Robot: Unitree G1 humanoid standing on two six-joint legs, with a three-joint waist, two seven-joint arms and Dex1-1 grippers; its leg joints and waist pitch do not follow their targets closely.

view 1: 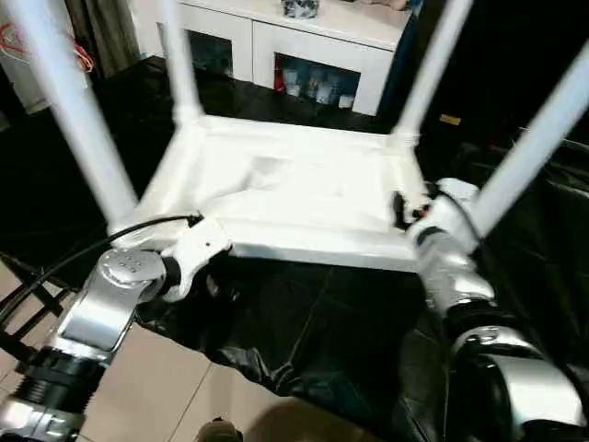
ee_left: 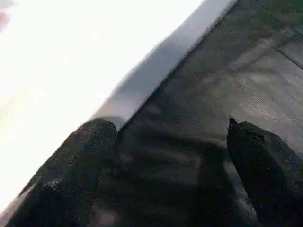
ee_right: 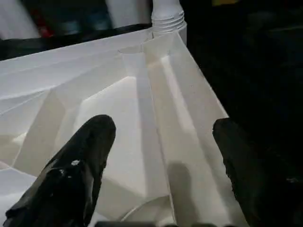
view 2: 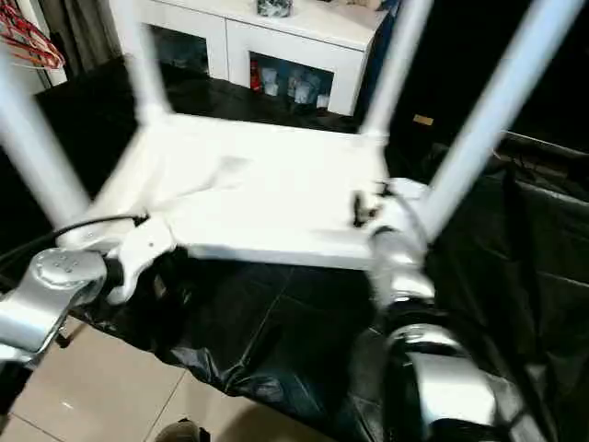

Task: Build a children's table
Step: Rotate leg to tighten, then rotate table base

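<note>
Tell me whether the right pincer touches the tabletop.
Cannot tell. In the right wrist view the right pincer straddles the tabletop rim with open fingers, but no contact shows plainly.

Children's table (view 1: 294, 198): laid upside down on a sheet (view 1: 304, 322) spread over a work table, with four legs (view 1: 69, 110) standing up from its corner sockets, two nearer and two farther. Behind the table, a cabinet (view 1: 313, 41) is set along the far side. Left gripper (view 1: 198, 253): placed at the table's near left corner, just beside the rim, above the sheet. Right gripper (view 1: 405, 210): placed at the near right corner, over the ribbed underside and the side wall, next to the near right leg (view 1: 534, 138). Bare floor tiles (view 1: 156, 387) are found before the sheet's near edge.
</note>
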